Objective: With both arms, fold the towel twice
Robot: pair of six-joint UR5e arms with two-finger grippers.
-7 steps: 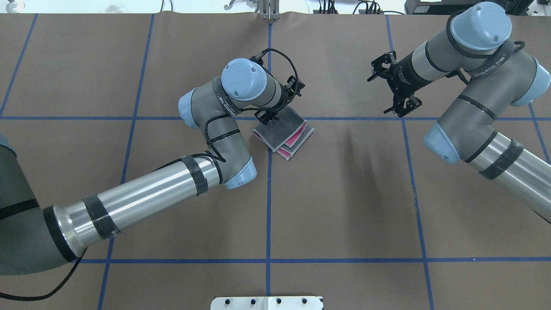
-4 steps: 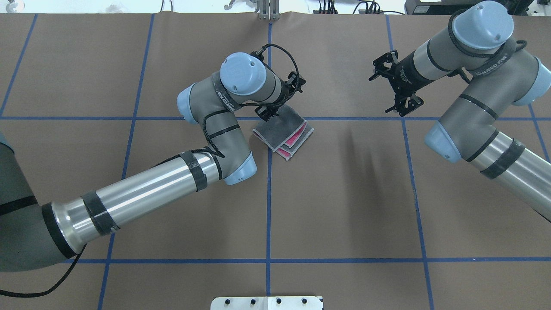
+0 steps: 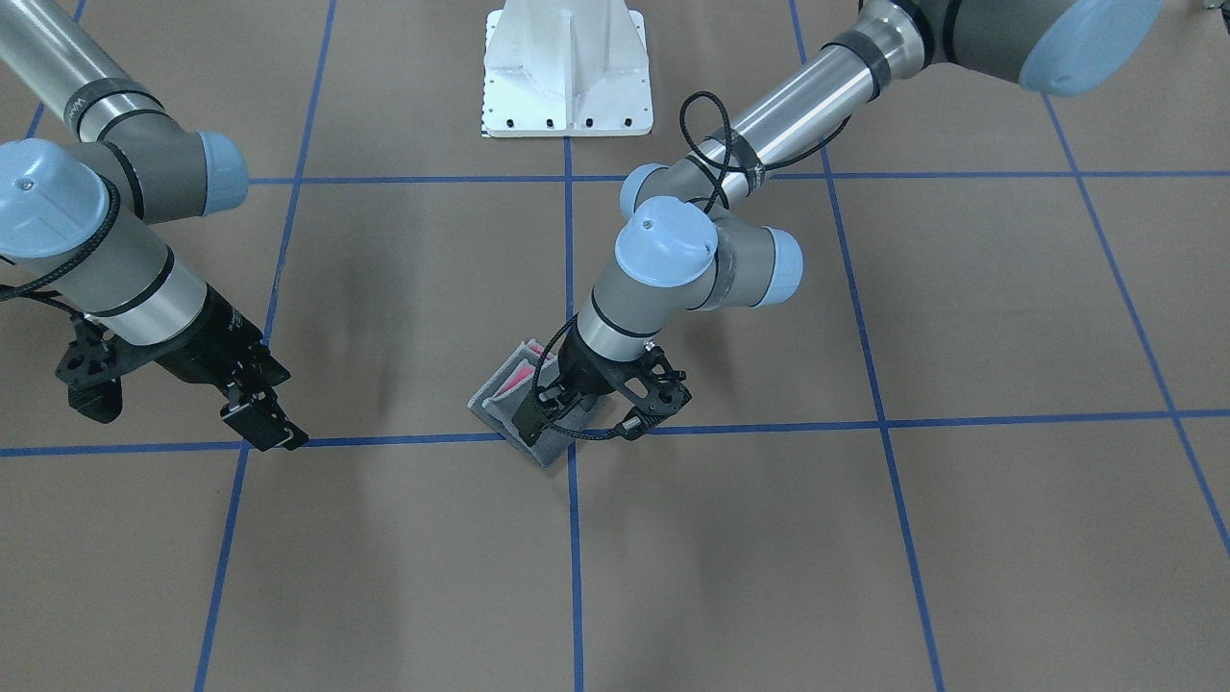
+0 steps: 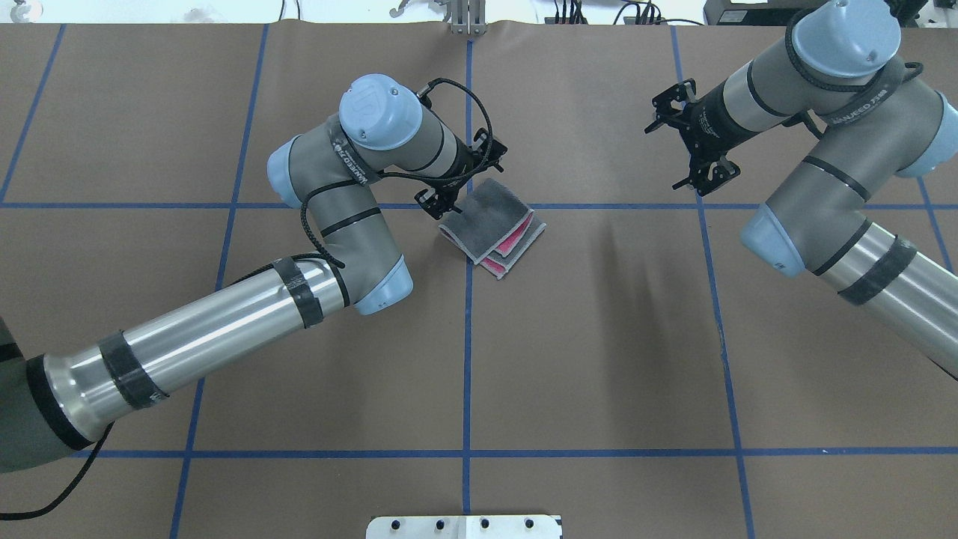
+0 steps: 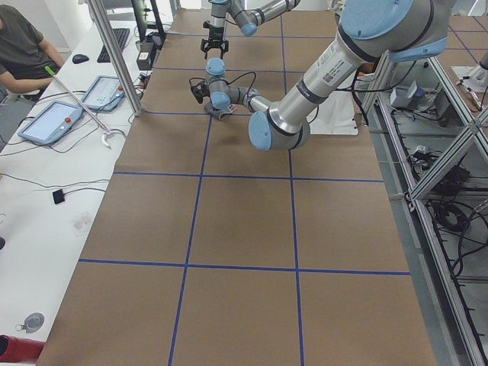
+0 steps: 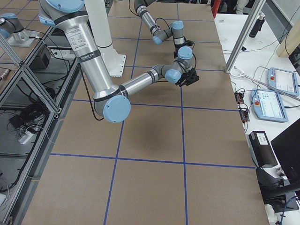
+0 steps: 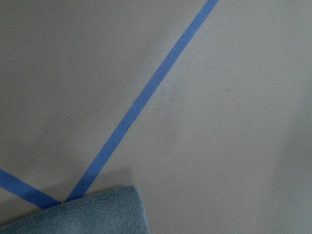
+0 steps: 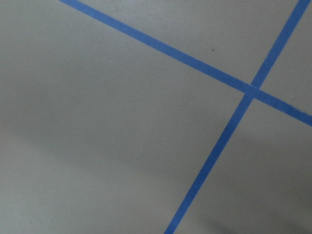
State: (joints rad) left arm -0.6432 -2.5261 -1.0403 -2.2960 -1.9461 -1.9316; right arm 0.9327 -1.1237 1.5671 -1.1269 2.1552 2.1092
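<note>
The towel (image 4: 490, 222) lies folded into a small square near the table's middle. Its dark grey face is up and pink shows at its lower right edges. It also shows in the front view (image 3: 495, 404), and one corner shows in the left wrist view (image 7: 87, 214). My left gripper (image 4: 466, 178) is open and empty, just over the towel's far left corner; the front view also shows it (image 3: 596, 413). My right gripper (image 4: 685, 146) is open and empty above bare table, well to the towel's right; the front view also shows it (image 3: 173, 404).
Blue tape lines (image 4: 467, 337) mark a grid on the brown table cover. The white bolted pedestal (image 3: 567, 67) stands at the robot's edge. A side bench with tablets (image 5: 53, 122) and a metal post (image 5: 114, 53) lies past the table's far edge.
My left arm has drawn back to the left, so its gripper moved off the towel's top towards the corner. My right gripper has shifted slightly farther away. The towel has not moved.
</note>
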